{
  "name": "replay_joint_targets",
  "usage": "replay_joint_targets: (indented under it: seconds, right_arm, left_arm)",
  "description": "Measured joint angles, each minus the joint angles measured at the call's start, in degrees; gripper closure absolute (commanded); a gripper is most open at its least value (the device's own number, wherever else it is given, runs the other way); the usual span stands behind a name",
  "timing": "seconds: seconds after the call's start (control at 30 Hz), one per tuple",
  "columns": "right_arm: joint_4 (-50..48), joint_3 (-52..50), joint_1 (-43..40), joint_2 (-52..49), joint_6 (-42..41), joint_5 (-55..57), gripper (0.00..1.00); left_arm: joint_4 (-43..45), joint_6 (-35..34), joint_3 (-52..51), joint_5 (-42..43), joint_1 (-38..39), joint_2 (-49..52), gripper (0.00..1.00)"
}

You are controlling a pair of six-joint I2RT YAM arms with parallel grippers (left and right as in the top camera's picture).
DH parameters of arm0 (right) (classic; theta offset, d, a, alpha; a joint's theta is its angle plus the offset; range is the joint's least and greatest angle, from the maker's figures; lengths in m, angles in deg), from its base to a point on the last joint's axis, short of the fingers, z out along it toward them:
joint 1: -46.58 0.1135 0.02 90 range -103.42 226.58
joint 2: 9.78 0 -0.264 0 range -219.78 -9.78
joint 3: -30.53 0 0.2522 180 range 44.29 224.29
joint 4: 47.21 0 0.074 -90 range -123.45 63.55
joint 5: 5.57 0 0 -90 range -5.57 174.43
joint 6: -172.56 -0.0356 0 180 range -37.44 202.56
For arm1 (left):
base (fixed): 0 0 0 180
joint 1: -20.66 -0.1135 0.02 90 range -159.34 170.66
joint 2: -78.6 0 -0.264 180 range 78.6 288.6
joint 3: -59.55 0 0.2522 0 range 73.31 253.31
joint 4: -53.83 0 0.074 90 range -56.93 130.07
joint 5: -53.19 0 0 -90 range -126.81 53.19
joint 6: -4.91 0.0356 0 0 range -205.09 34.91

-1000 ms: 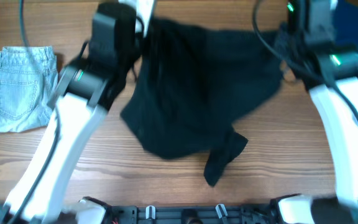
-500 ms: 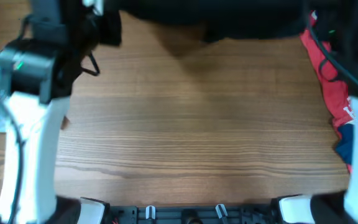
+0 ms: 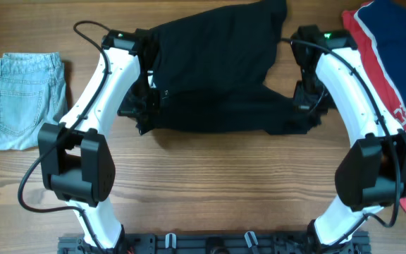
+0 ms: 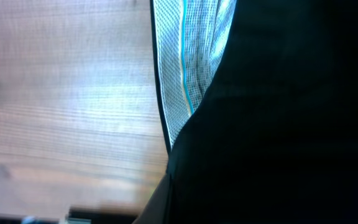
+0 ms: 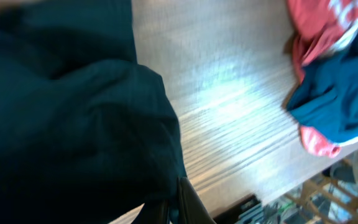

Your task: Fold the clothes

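Left hand [image 3: 142,106] and right hand [image 3: 304,106], fingertips hidden, clench the clothes [image 3: 213,67].

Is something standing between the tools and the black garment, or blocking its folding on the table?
Nothing visible: the left tool and right tool grip the black garment at its sides; denim shorts and red-navy garment lie apart.

Overhead sharp, evenly lit, wrist views soft, glare on table [image 5: 229,93], black garment showing pale mesh inside.

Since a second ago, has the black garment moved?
Yes. The black garment moved toward the far side; its near edge no longer reaches past the denim shorts.
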Motion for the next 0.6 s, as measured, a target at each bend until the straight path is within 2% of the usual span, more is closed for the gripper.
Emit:
replay_joint_targets:
  seconds: [0.27,0.4,0.43,0.47,0.53,0.6]
  right_arm:
    - [-2.12,-15.39,0.02,6.62,-2.05,-3.39,0.96]
    - [-1.68,-19.32,0.00,14.84,-2.27,-4.24,0.95]
    - [-1.25,-19.50,-0.02,16.83,-2.27,-4.37,0.92]
    - [-0.90,-19.58,-0.02,18.78,-2.27,-4.44,0.84]
    - [0.68,-19.58,-0.13,24.35,-2.58,-4.57,0.60]
    - [2.19,-19.58,-0.59,30.27,-2.40,-4.48,0.53]
  left_arm:
    - [-6.34,-1.97,-6.32,2.97,0.31,-0.04,0.96]
    - [-6.99,-2.64,-9.99,3.41,2.10,-0.42,0.96]
    - [-7.52,-3.19,-11.02,3.34,3.15,-0.85,0.96]
    - [-8.00,-3.58,-11.37,3.19,3.72,-1.16,0.96]
    - [-9.31,-5.25,-12.33,2.21,5.25,-2.38,0.96]
    - [-9.70,-6.73,-13.18,0.90,6.14,-4.63,0.96]
